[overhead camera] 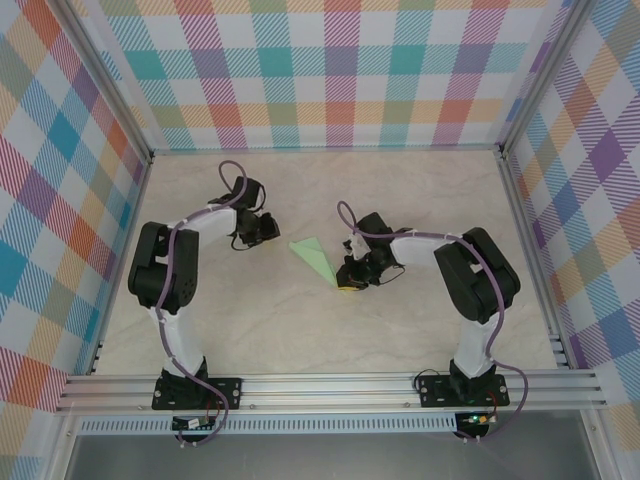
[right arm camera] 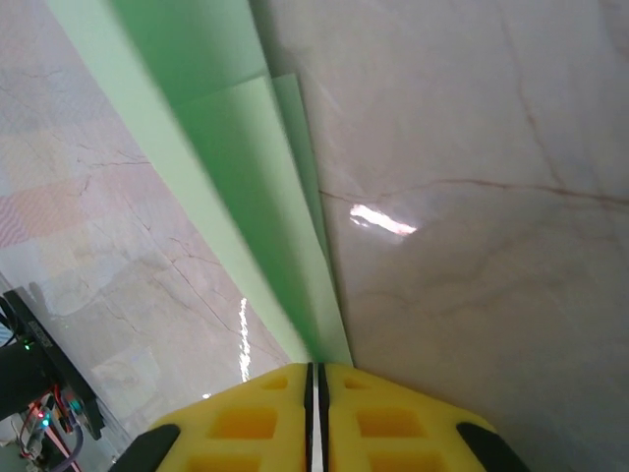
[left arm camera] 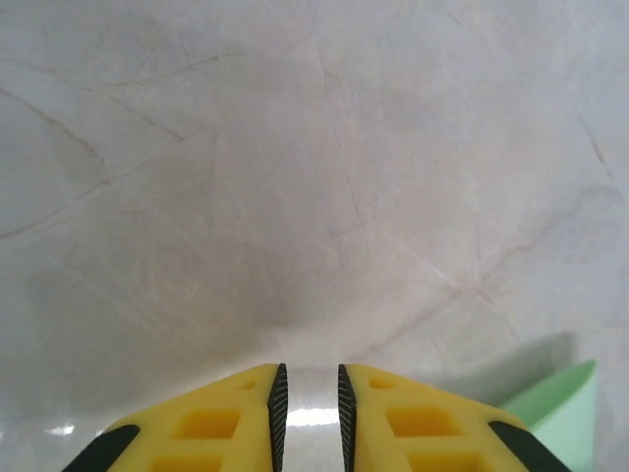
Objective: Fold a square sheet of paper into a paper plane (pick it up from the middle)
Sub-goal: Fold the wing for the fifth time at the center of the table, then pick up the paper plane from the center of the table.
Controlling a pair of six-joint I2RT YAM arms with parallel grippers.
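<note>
Top view: a slim pale-green folded paper plane (overhead camera: 313, 258) lay flat on the beige marble-look table (overhead camera: 400, 190), approx. mid-table, betw. the two arms. Its long axis ran diagonally. The wide end pointed up-left toward the black-and-yellow left gripper (overhead camera: 268, 228), and the narrow end pointed down-right, at the black-and-yellow right gripper (overhead camera: 350, 283). The right arm was nearer, meeting the plane at that narrow end. The left gripper sat near the wide end but apart from it.

Right wrist view: yellow jaws almost pressed together, a hairline slit only, w/ the plane's layered narrow end running straight into the slit. It looked pinched there. The paper stretched away up and left.

Left wrist view: jaws slightly apart, bare table in the gap, nothing held. One green corner of the plane lay off to the fingers' lower right. The next move prob. turns on that diagonal, w/ the narrow end anchored and the wide end free.
</note>
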